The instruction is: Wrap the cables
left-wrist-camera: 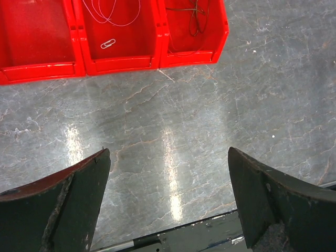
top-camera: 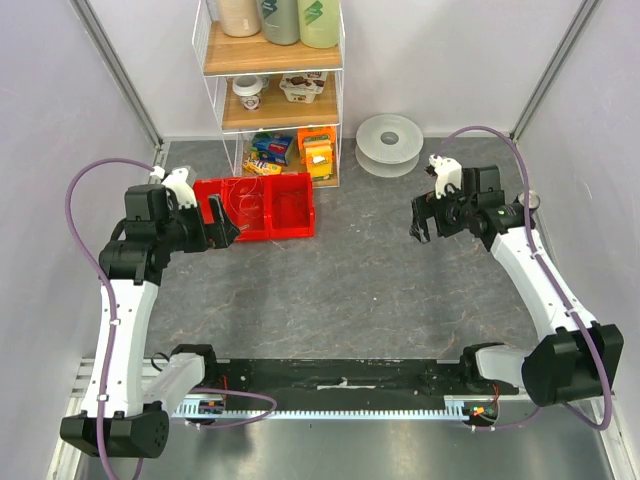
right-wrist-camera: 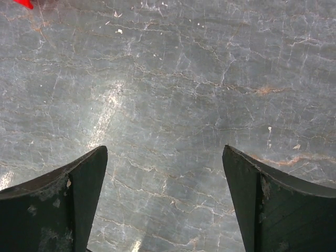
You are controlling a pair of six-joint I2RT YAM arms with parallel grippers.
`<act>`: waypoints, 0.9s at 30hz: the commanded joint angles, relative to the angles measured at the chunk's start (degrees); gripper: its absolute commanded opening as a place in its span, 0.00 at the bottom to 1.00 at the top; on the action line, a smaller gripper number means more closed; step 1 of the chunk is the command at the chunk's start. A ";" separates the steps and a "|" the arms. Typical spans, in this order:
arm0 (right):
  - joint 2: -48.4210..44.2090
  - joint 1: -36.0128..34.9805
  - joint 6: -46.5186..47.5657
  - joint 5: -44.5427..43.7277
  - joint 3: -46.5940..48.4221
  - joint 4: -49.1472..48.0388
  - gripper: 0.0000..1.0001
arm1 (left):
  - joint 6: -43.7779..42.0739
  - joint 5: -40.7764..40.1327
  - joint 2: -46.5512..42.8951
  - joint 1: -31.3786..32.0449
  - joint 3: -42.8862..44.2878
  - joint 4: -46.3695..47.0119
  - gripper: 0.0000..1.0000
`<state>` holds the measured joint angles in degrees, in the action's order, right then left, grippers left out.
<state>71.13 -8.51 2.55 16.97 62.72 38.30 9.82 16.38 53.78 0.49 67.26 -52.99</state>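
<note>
A thin dark cable [left-wrist-camera: 195,14] lies bunched in the right compartment of the red bins [left-wrist-camera: 189,56]. A pale thread-like wire [left-wrist-camera: 116,12] and a paperclip [left-wrist-camera: 108,43] lie in the middle compartment. My left gripper [top-camera: 222,222] is open and empty, at the front left of the red bins [top-camera: 292,232]; in the left wrist view its open jaws [left-wrist-camera: 168,151] hang over bare table in front of the bins. My right gripper [top-camera: 420,226] is open and empty above the table at the right; its wrist view [right-wrist-camera: 164,148] shows only table beneath it.
A round translucent-white spool [top-camera: 390,144] sits at the back right. A shelf [top-camera: 272,100] with bottles, cups and snack packs stands behind the bins. White walls close in left and right. A black rail [top-camera: 340,378] runs along the near edge.
</note>
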 commanded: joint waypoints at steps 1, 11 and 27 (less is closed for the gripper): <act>0.76 -0.27 -0.70 0.35 1.44 -5.16 0.98 | 1.08 0.67 0.01 -0.14 1.29 1.93 0.98; 4.53 -2.03 9.74 -8.86 -0.05 -21.76 0.98 | 0.37 6.47 2.55 -0.14 2.43 3.95 0.99; 32.82 -11.08 44.64 -34.62 -3.41 -72.65 0.98 | -0.86 6.29 9.76 -0.14 9.99 4.30 0.99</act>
<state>97.51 -18.70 37.34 -10.55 58.04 -17.50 9.78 21.56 62.15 0.49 75.79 -49.89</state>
